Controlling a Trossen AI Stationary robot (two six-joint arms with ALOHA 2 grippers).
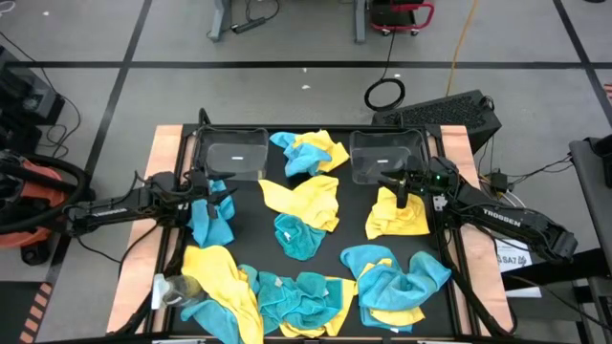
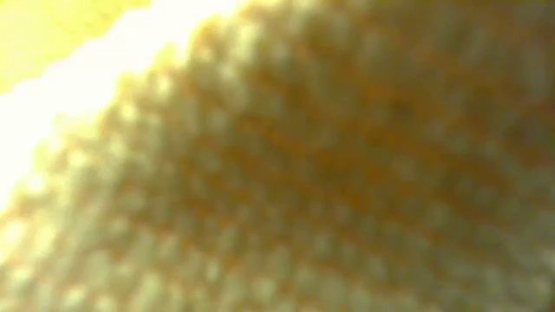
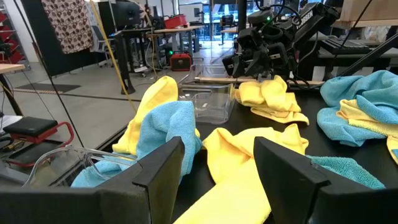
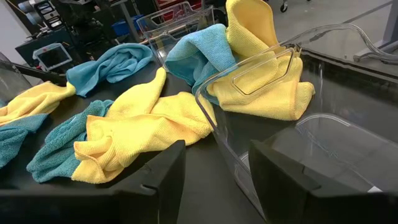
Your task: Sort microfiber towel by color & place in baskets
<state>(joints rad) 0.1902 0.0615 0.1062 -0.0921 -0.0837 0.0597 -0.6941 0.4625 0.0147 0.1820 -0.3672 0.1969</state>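
Black matting covers my wooden-edged work table (image 1: pixel 172 136), which stands on a grey tiled floor, and soft square microfiber towels in bright yellow and teal-blue (image 1: pixel 304 296) lie scattered over most of it. On my left, the left gripper (image 1: pixel 205 195) sits near the table's left edge, just below the left clear rectangular plastic basket (image 1: pixel 232 153), with a crumpled teal-blue towel (image 1: pixel 212 218) under it; from above it looks as if the cloth hangs from the fingers, but the wrist view shows the two dark fingers (image 3: pixel 163 167) parted with yellow and teal cloth in view between them, so I cannot tell whether it grips anything. Between the baskets lies a mixed yellow and teal heap (image 1: pixel 308 153), and below it a spread yellow towel (image 1: pixel 304 203). Further right stands the right clear plastic basket (image 1: pixel 387 156), and just below it the right gripper (image 1: pixel 400 189) hovers over a bunched yellow towel (image 1: pixel 397 216), its fingers (image 4: pixel 158 174) spread apart and holding nothing I can see. My low camera shows only blurred yellow weave (image 2: pixel 277 173).
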